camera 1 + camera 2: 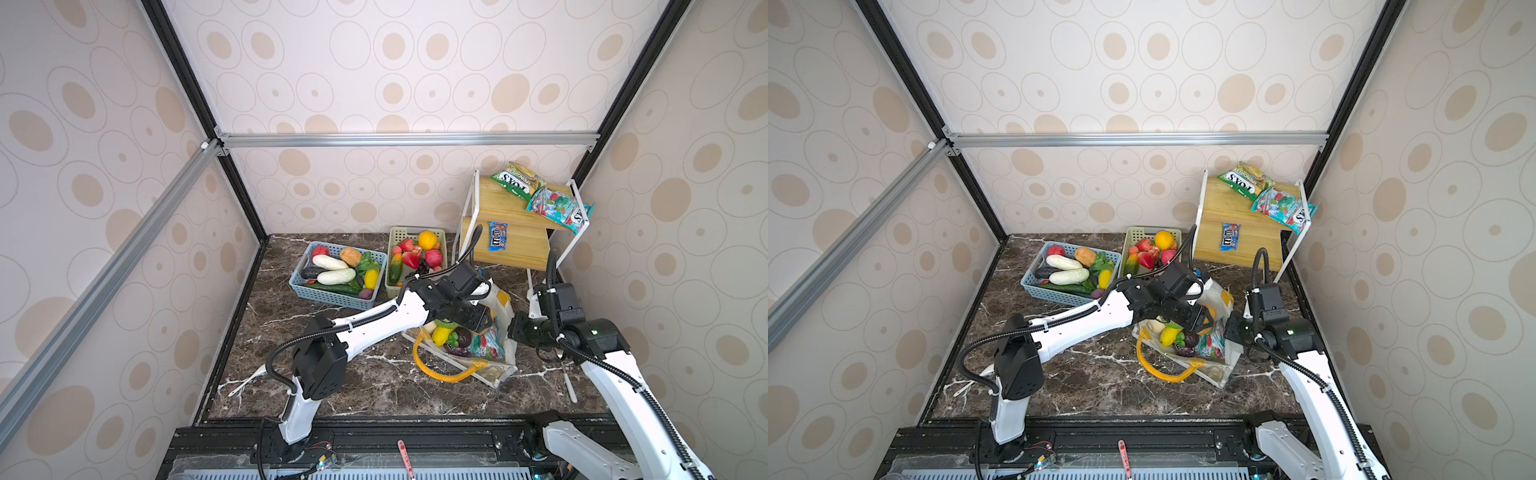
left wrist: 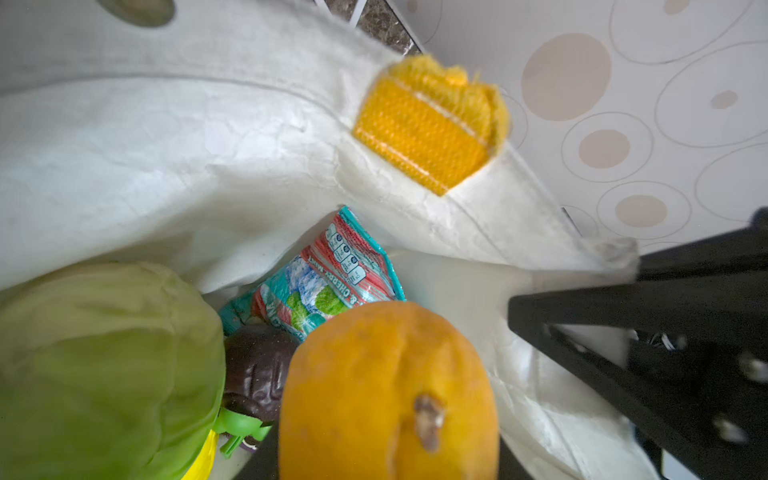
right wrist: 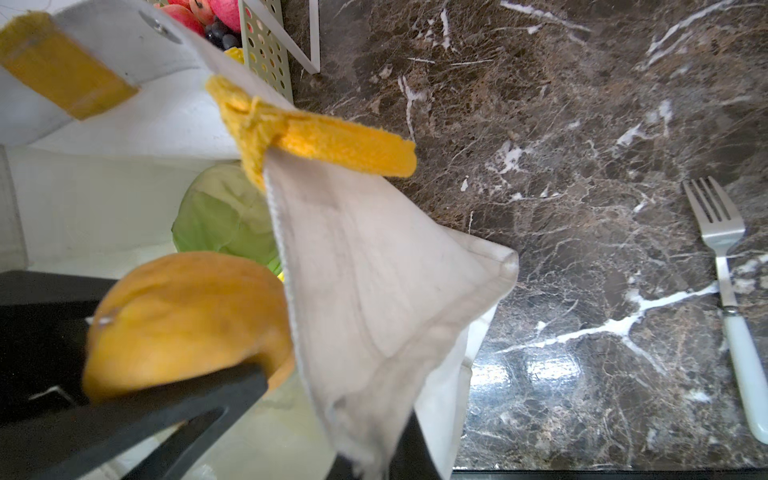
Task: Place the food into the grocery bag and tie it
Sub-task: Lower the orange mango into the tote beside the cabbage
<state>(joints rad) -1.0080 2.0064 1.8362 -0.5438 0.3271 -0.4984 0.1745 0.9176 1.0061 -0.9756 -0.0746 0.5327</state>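
While the right gripper pinches the bag rim shut, the left gripper clamps the orange fruit, apparently directly over the opening, right of frame centre.

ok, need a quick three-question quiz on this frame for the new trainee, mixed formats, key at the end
1. Multiple choice: what do the left jaws hold? A) orange fruit B) fork C) snack packet
2. True or false: the right jaws are shut on the edge of the grocery bag.
3. Short answer: name the large green item inside the bag.
Key: 1 A. 2 True. 3 The cabbage.
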